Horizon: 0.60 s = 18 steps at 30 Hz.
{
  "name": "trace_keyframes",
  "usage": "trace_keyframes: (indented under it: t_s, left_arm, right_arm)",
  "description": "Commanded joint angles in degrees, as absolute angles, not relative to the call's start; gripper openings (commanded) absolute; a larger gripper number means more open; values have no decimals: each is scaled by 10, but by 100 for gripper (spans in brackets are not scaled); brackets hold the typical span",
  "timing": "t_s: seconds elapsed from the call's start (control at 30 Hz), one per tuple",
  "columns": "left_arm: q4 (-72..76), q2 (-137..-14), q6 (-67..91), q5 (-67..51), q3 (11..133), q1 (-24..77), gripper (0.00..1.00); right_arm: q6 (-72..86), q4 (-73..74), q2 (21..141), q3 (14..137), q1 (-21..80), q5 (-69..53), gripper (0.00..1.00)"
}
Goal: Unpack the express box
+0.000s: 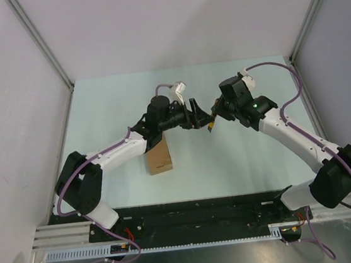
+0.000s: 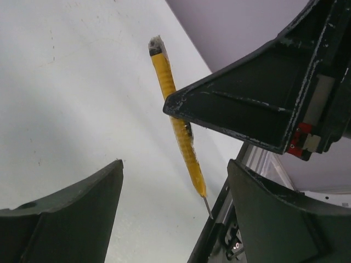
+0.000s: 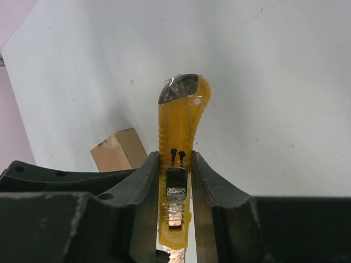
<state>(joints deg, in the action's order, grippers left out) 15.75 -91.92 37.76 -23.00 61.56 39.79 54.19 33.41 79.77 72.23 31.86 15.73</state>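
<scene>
I see pale table (image 1: 242, 155), grey walls (image 1: 150, 20) | express box (image 1: 159, 157) plain brown cardboard | right gripper (image 3: 175, 164) pinching yellow utility knife (image 3: 178, 126) | left gripper (image 1: 195, 114) spread wide

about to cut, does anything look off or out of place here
Nothing spilled or broken. Two oddities: the yellow utility knife, clamped in the right claw, has clear tape wrapped round its dark end, and a sliver of bare blade shows at the other. The express box looks intact.
</scene>
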Motion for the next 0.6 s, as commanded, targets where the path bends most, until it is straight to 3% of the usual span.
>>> trace_keyframes:
  t_s: [0.0, 0.2, 0.33, 0.43, 0.53, 0.57]
  left_arm:
    - [180, -905, 390, -259, 620, 404, 81]
    - [185, -911, 383, -257, 625, 425, 55]
    - [186, -919, 388, -262, 629, 428, 44]
    - [187, -922, 386, -265, 631, 427, 25]
    - [186, -914, 372, -255, 634, 426, 0]
    - [186, -910, 367, -255, 635, 425, 0]
  right_arm:
    - [555, 323, 770, 735, 323, 176, 8]
    - [562, 322, 761, 734, 327, 179, 9]
    - [560, 318, 755, 734, 328, 178, 10]
    - [558, 314, 751, 734, 328, 177, 11]
    - [549, 312, 744, 735, 322, 167, 32]
    - [535, 310, 740, 734, 318, 161, 57]
